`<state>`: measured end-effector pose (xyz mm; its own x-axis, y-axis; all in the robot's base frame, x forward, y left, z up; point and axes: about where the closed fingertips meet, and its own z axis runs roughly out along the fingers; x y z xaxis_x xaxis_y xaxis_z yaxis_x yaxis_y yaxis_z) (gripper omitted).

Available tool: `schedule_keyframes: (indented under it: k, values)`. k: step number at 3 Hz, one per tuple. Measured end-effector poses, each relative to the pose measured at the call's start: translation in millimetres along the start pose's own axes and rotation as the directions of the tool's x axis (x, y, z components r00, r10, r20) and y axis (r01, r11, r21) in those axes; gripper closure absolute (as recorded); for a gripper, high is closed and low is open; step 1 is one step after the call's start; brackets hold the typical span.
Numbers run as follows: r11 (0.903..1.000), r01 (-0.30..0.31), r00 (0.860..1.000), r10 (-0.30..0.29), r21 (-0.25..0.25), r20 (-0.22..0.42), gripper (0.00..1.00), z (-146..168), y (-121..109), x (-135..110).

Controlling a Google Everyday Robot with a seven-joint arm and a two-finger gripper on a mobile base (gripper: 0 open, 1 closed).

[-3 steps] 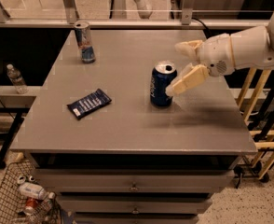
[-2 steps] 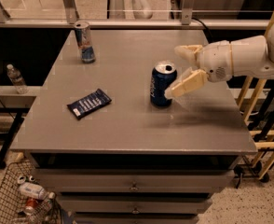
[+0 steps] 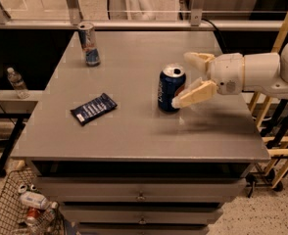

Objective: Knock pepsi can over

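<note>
The dark blue pepsi can stands upright near the middle right of the grey table. My gripper reaches in from the right, open, with its cream fingers spread. The near finger's tip is in front of the can's lower right side. The far finger sits behind and to the right of the can's silver top, apart from it.
A taller slim silver-and-blue can stands at the table's back left. A dark blue snack packet lies flat left of centre. A water bottle stands on a shelf at left. A wire basket with litter sits on the floor.
My gripper has shifted slightly lower and left, so the near fingertip now shows in front of the can's lower side. The can still stands upright in the same place.
</note>
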<state>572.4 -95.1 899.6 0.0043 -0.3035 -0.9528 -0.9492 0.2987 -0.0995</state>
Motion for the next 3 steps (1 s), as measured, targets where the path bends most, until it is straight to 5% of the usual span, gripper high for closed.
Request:
schedule_keyframes:
  k: [3]
  values:
    - [0.9996,-0.018,0.996,0.016,0.022,0.093,0.0,9.6,1.5,5.4]
